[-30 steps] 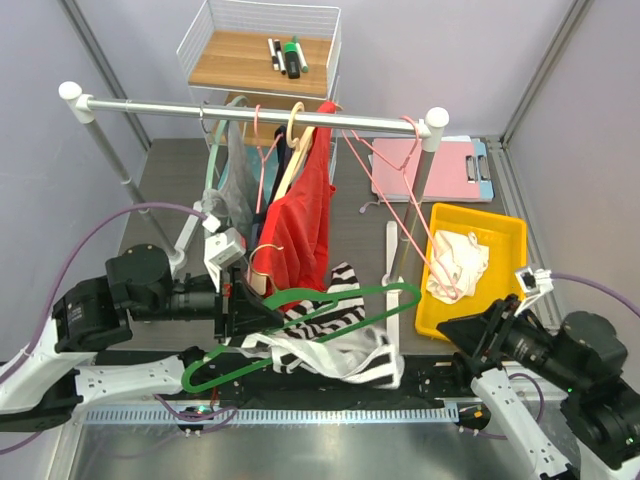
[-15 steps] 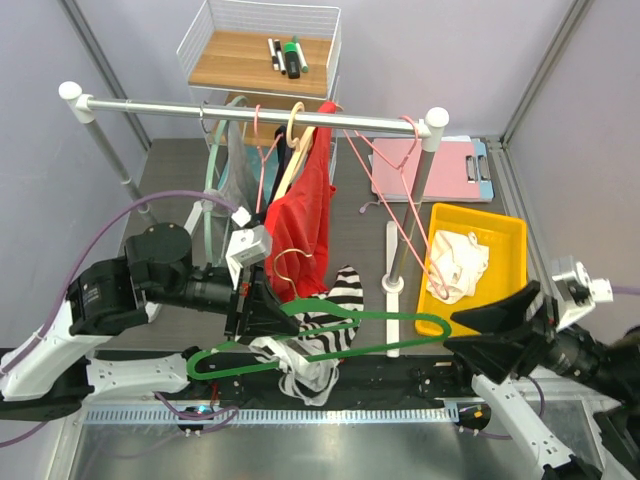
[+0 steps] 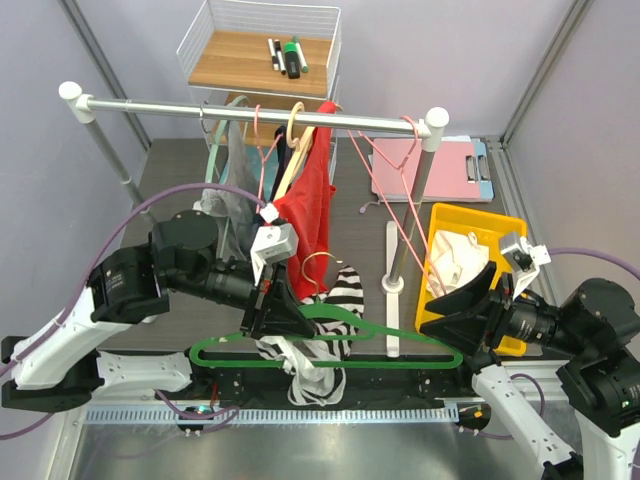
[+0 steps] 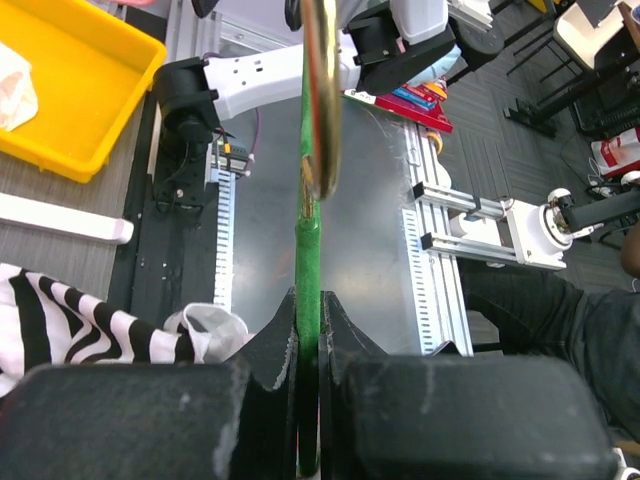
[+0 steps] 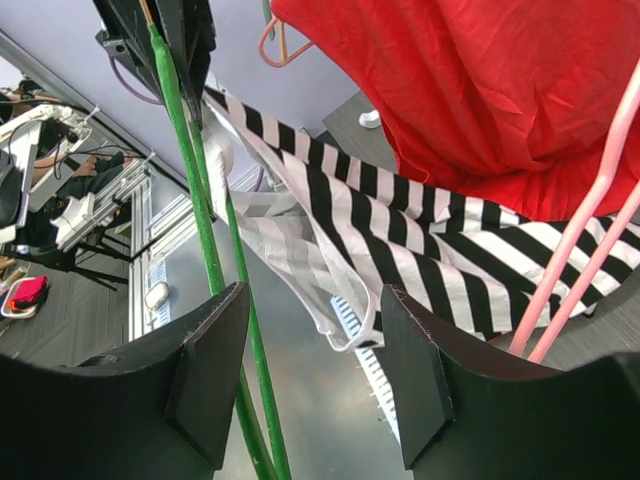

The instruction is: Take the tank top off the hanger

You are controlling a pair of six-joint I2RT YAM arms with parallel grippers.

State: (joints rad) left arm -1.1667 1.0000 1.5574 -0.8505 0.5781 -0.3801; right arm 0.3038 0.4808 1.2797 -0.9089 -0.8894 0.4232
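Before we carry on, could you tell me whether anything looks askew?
Yes: the striped tank top hangs bunched and twisted from the green hanger, which the left gripper holds away from the rail; nothing looks spilled or damaged.

Even, bright light falls from overhead, with soft shadows and a dull sheen on the steel table edge (image 3: 300, 450). On the left wrist view the left gripper (image 4: 308, 330) is a dark blur, and the green hanger (image 4: 308, 260) goes soft towards its hook. The right gripper (image 5: 315, 295) blurs too, while the red garment (image 5: 480, 90) stays crisp. Straight lines bow near the edges.
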